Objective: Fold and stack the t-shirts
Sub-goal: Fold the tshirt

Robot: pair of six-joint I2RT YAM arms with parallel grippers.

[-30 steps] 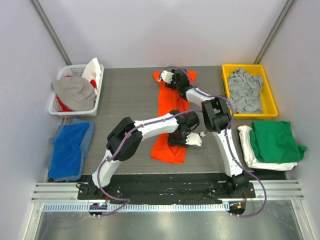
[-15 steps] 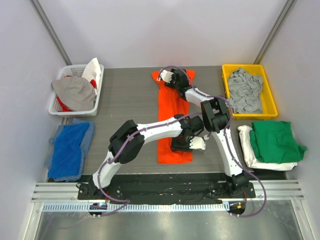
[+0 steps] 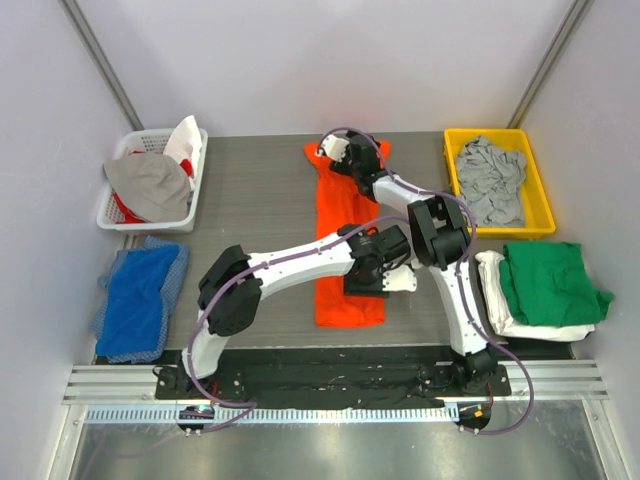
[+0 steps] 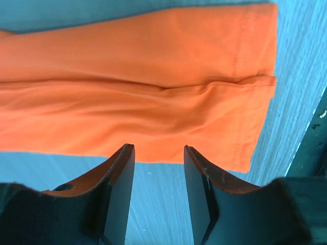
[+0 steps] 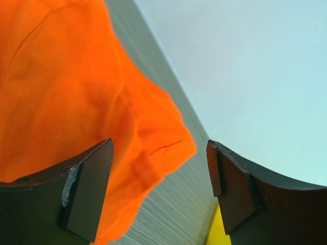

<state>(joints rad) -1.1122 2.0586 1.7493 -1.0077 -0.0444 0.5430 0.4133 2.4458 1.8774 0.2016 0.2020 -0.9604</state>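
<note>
The bright orange t-shirt (image 3: 338,215) lies on the table as a long narrow strip running from far to near. It also shows in the left wrist view (image 4: 153,102) and the right wrist view (image 5: 66,76). My left gripper (image 3: 365,278) (image 4: 158,153) is open and empty, just above the table at the strip's right edge near its hem. My right gripper (image 3: 338,152) (image 5: 159,148) is open and empty over the strip's far end. A green t-shirt (image 3: 550,280) lies folded on a white one (image 3: 495,290) at the right. A grey t-shirt (image 3: 490,180) lies crumpled in the yellow bin (image 3: 450,140).
A white basket (image 3: 125,140) with loose clothes stands at the back left. A blue cloth (image 3: 140,295) lies at the near left. The yellow bin stands at the back right, close to my right arm. Grey walls close in the table.
The orange shirt's near end has shifted to the right, so the strip now lies straight. My left gripper has risen a little. The right gripper has barely moved.
</note>
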